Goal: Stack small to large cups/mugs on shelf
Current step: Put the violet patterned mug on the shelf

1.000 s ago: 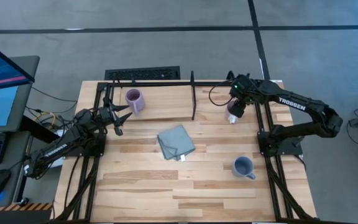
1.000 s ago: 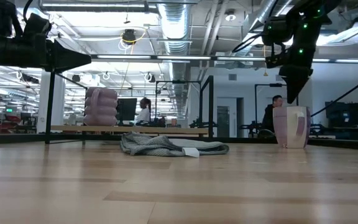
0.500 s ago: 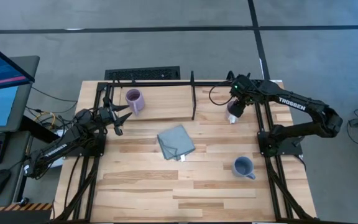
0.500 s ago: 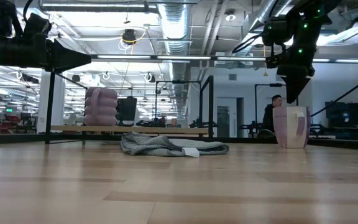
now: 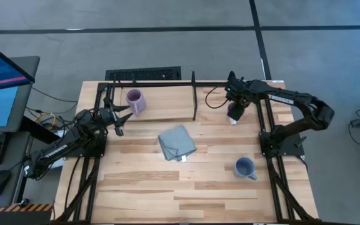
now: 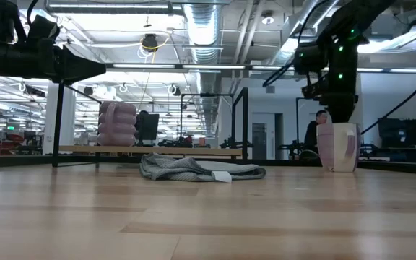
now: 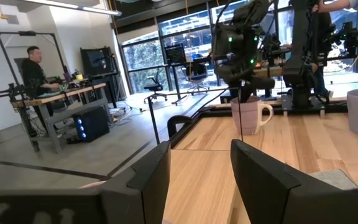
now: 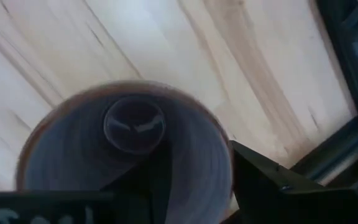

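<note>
Barely started imo: light purple mug [image 5: 134,100] sits alone on the shelf [image 5: 161,106], far left. Right gripper [image 5: 235,110] has one finger inside the darker purple mug [image 5: 234,115] far right, not pinching yet. Blue-grey mug [image 5: 245,167] untouched, near right. Left gripper [image 5: 120,119] waits, fingers spread.

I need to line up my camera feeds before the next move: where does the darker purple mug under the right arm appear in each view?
High view: darker purple mug right of centre, under the right gripper.
Low view: at right, on the table.
Left wrist view: right of centre, far off, white handle visible.
Right wrist view: fills the lower left of the frame, seen from above.
Shared landmark: the right gripper directly above it.
</note>
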You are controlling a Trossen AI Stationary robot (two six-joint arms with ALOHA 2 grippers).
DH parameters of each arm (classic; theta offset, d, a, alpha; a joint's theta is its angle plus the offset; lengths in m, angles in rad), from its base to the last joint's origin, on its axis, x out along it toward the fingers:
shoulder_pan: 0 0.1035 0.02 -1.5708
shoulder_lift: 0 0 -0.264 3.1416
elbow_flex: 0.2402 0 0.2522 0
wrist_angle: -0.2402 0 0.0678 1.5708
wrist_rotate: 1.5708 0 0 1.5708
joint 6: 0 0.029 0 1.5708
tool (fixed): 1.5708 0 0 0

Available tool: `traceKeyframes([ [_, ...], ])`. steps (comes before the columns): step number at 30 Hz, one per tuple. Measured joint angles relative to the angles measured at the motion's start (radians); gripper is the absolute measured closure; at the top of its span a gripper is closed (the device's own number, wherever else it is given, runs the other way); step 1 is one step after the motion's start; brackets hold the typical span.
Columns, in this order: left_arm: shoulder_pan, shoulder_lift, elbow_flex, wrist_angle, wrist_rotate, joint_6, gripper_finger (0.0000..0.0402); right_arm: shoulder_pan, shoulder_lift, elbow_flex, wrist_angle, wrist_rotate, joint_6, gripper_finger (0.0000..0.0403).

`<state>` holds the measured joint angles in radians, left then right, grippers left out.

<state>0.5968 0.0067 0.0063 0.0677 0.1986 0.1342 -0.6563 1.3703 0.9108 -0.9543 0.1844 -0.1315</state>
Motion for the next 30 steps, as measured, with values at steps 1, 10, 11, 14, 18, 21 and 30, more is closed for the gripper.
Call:
traceKeyframes([
  [1, 0.0, 0.0, 0.0, 0.0, 0.0, 0.0, 0.024, 0.0, 0.017, 0.0, 0.01, -0.001, -0.001, 0.0232],
  [10, 0.0, 0.0, 0.0, 0.0, 0.0, 0.001, 0.024, -0.007, 0.069, 0.0, 0.066, -0.003, -0.035, 0.026],
  [11, 0.0, 0.0, 0.0, -0.001, 0.0, 0.004, 0.024, -0.007, 0.067, 0.0, 0.066, -0.002, -0.039, 0.0266],
  [14, 0.0, 0.0, 0.0, -0.002, 0.0, 0.011, 0.024, -0.007, 0.051, 0.0, 0.065, -0.003, -0.046, 0.0286],
  [18, 0.0, 0.0, 0.0, -0.003, -0.001, 0.013, 0.024, -0.007, 0.015, 0.0, 0.066, -0.004, -0.06, 0.0302],
  [21, 0.0, 0.0, 0.0, -0.003, -0.001, 0.014, 0.024, -0.007, -0.014, 0.0, 0.066, -0.004, -0.06, 0.0304],
  [30, 0.0, 0.0, 0.0, -0.002, -0.001, 0.012, 0.024, -0.007, -0.007, 0.001, 0.073, -0.039, -0.06, 0.0305],
])
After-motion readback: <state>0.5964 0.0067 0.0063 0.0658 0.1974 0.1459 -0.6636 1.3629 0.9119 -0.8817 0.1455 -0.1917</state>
